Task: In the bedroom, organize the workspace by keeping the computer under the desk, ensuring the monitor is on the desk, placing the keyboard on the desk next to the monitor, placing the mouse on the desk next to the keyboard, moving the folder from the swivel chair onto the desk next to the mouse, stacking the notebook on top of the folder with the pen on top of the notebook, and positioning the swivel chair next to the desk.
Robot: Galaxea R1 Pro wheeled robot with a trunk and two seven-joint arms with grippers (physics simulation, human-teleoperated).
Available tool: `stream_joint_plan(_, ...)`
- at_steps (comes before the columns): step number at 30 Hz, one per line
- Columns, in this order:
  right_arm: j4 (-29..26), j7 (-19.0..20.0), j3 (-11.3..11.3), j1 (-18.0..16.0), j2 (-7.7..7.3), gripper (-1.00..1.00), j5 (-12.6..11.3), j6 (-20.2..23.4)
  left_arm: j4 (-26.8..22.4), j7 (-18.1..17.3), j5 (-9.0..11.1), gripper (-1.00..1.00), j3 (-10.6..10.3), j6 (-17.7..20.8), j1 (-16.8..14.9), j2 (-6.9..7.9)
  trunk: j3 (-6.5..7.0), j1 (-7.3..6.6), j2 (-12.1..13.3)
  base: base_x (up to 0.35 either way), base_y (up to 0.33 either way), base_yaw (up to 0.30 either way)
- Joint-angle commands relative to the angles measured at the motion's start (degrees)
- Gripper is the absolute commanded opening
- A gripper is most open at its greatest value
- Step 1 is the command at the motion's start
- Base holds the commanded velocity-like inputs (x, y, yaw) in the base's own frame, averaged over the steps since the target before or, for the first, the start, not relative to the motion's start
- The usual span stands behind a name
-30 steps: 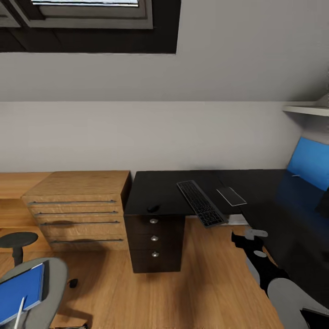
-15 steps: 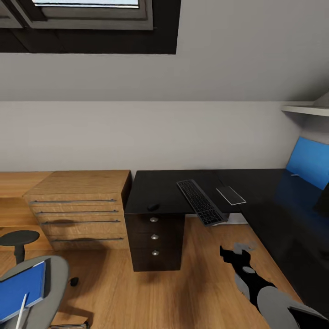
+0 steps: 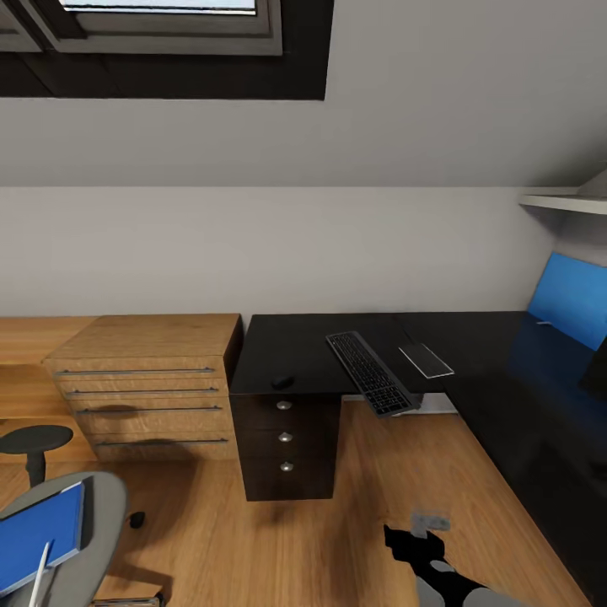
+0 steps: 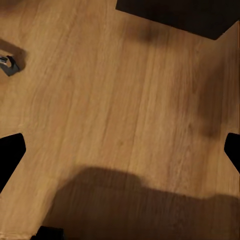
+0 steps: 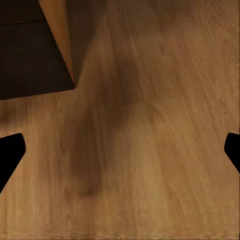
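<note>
Your keyboard [image 3: 372,372] already lies on the black bench [image 3: 316,350], set at an angle with its near end poking over the edge, and the mouse [image 3: 282,382] sits well apart from it near the front corner above the drawer unit [image 3: 285,447], so both probably need regrouping. The blue folder [image 3: 38,536] rests on the swivel chair [image 3: 84,539] seat with the pen [image 3: 39,577] lying across it; a dark edge beside the folder may be the notebook, but you cannot be sure. The chair is cut off at the frame's corner. Your right claw [image 3: 417,535] hangs low over the floor [image 3: 354,539]. Both wrist views look down on bare planks between widely parted finger tips, so each claw is spread and carrying nothing. The monitor is hard to identify; a blue panel [image 3: 573,299] at the far right is cropped.
</note>
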Motion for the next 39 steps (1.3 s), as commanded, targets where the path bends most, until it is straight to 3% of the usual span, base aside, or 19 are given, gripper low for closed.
stream_joint_plan(1, 0.14, -0.3, -0.4, 0.33, 0.13, 1.0, 0.61, -0.22, 0.11, -0.41, 0.61, 1.0, -0.18, 0.41, -0.05, 0.01, -0.05, 0.0, -0.03, 0.0, 0.0, 0.0)
stream_joint_plan(8, 0.18, -0.25, -0.45, 4.64, 0.41, 1.0, 0.6, -0.64, 0.11, -0.39, 0.7, 1.0, -0.04, 2.54, -0.04, 0.09, -0.05, 0.0, -0.03, 0.0, 0.0, 0.0)
stream_joint_plan(14, 0.17, -0.2, -0.4, 7.94, 0.56, 1.0, 0.72, -4.24, 0.11, -0.46, 0.71, 1.0, 0.05, 2.46, -0.04, 0.1, -0.05, 0.0, -0.03, 0.0, 0.0, 0.0)
stream_joint_plan(19, 0.17, -0.08, -0.4, 8.56, 0.65, 1.0, 0.85, -6.11, 0.11, -0.52, 0.69, 1.0, 0.0, 1.76, -0.04, 0.1, -0.05, 0.0, -0.03, 0.0, 0.0, 0.0)
stream_joint_plan(39, 0.23, 0.05, -0.37, 8.71, 1.74, 1.0, 0.64, -6.19, 0.11, -0.61, 0.35, 1.0, -0.1, 1.61, -0.05, 0.01, -0.05, 0.0, -0.03, 0.0, 0.0, 0.0)
